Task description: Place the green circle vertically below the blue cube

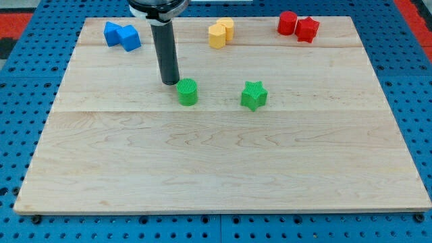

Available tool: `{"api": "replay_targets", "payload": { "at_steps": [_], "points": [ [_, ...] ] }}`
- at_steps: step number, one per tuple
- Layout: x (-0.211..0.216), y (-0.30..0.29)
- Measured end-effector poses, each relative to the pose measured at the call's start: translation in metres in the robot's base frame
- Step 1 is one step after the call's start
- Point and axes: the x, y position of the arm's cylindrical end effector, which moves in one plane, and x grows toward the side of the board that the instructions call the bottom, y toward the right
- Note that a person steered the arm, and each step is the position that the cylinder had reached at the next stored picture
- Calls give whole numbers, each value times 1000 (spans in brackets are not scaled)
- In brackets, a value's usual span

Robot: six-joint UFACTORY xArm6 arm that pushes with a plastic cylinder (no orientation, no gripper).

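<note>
The green circle [187,92] stands upright on the wooden board, left of the middle. My tip [170,82] rests on the board just to its upper left, close to it or touching it. The blue cube [129,38] sits near the view's top left, with a second blue block [112,32] touching its left side. The green circle lies lower than the blue cube and well to its right.
A green star [254,95] stands to the right of the green circle. Two yellow blocks [220,32] sit at the top middle. A red cylinder [287,22] and a red star [307,29] sit at the top right. The board's edge [223,210] runs along the view's bottom.
</note>
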Motion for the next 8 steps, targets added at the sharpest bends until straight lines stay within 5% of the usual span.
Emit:
{"api": "replay_targets", "payload": {
  "at_steps": [2, 3, 5, 6, 8],
  "points": [
    [-20, 34],
    [7, 73],
    [30, -67],
    [15, -1],
    [62, -25]
  ]
}}
